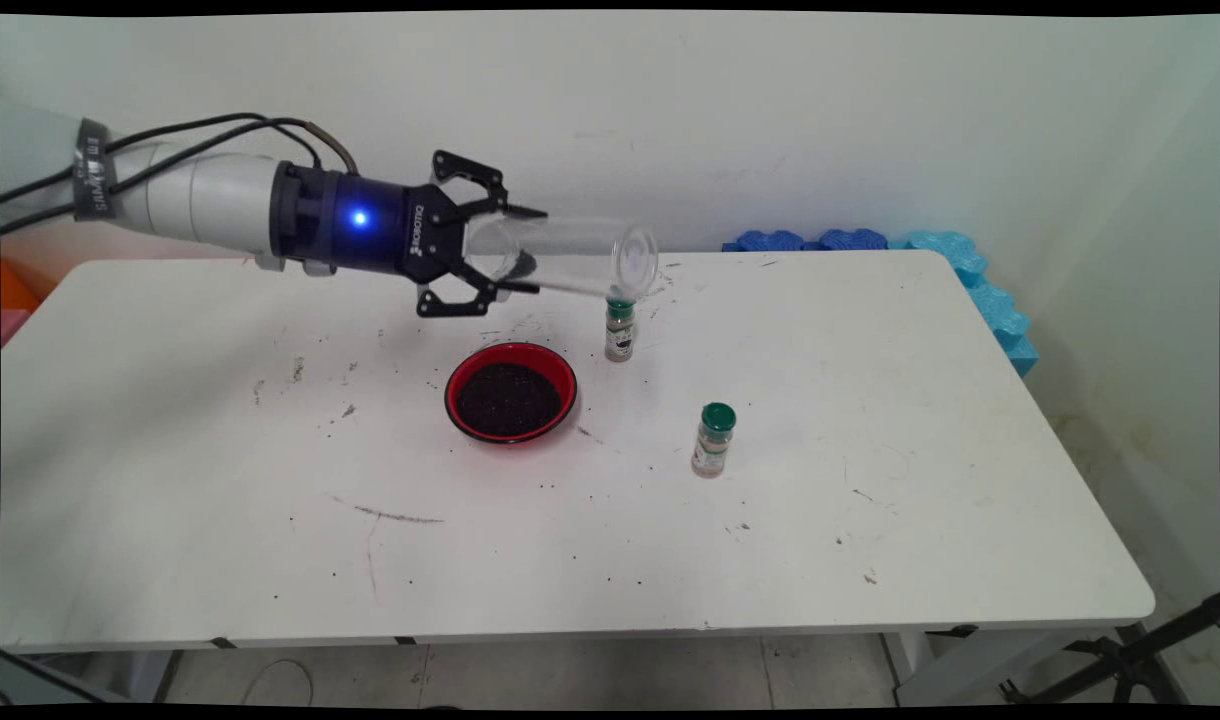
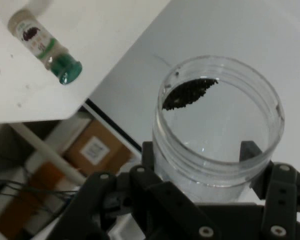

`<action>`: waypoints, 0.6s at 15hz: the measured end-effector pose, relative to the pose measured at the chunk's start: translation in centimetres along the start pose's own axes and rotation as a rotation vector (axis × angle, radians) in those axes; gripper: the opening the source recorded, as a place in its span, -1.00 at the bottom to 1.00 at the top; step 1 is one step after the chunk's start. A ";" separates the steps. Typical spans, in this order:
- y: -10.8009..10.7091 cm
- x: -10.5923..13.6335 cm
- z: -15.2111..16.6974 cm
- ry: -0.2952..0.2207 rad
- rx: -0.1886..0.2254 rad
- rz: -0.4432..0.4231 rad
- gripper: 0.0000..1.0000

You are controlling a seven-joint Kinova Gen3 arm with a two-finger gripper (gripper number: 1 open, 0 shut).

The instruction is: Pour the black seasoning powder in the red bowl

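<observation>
Nearest the camera, a green-capped spice bottle point(image 1: 713, 440) stood upright on the white table point(image 1: 220, 520), alone, with scattered dark specks around it. Behind and to its left sat the red bowl point(image 1: 511, 390), filled with dark grains and clear of everything else. Beyond the bowl's right side stood a second green-capped bottle point(image 1: 620, 330), also upright. Above that, you had the gripper point(image 1: 535, 250) clamped on a clear plastic jar point(image 1: 570, 255), one finger above the jar wall and one below, gripping near the open end. The jar lay roughly horizontal in the air, its closed bottom pointing to the picture's right and hanging just over the second bottle's cap; I could not tell whether jar and cap touched. In the hand view a small clump of dark grains point(image 2: 187, 92) clung to the jar's inner wall, and the rest of it looked empty. Judgement: a smooth, light jar held by its end tends to slip or pivot, so hold the squeeze firm, roll the wrist slowly, and watch the closed end near that bottle, which looks easy to topple. The arm reached in level from the left, wrist in line with the forearm, well above the table. Farthest back, blue foam pieces point(image 1: 830, 240) lay along the table's rear edge against the wall.
</observation>
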 end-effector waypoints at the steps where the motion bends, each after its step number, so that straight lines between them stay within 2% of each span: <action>1: 0.1 -0.1 0.1 -0.005 0.013 0.052 -1.00; 9: 1.0 -1.1 0.3 -0.046 0.102 0.408 -1.00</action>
